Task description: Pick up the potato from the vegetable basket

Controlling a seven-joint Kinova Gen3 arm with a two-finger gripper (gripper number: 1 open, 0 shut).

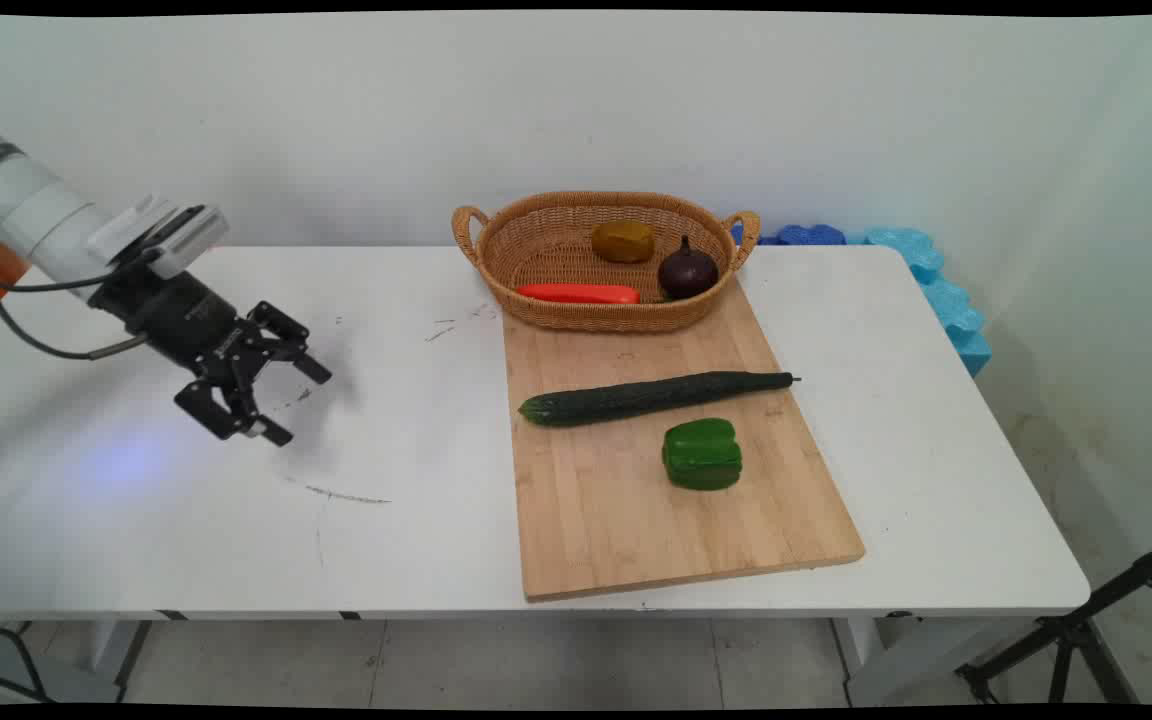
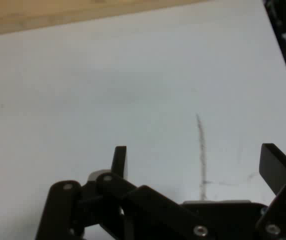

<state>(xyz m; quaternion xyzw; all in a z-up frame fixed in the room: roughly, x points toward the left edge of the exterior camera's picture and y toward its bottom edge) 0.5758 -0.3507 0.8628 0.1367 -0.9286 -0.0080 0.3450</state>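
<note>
My gripper [image 1: 298,404] hangs open over the bare left part of the white table [image 1: 136,520], holding nothing. In the hand view its two fingers [image 2: 119,161] stand wide apart above the tabletop [image 2: 133,80], with a dark scuff mark [image 2: 201,150] between them. A wooden cutting board [image 1: 626,520] lies to the right, its edge [image 2: 58,12] showing at the top of the hand view. On the board rest a long dark cucumber [image 1: 651,396] and a green bell pepper [image 1: 702,454]. The cucumber's near tip is the closest item, well to the right of the gripper.
A wicker basket [image 1: 546,245] stands at the board's far end with a red carrot-like piece [image 1: 578,293], a dark purple onion-like bulb [image 1: 687,272] and a brownish potato [image 1: 623,241] inside. Blue foam pieces [image 1: 936,285] lie past the table's far right corner. A tripod leg [image 1: 1086,625] stands at lower right.
</note>
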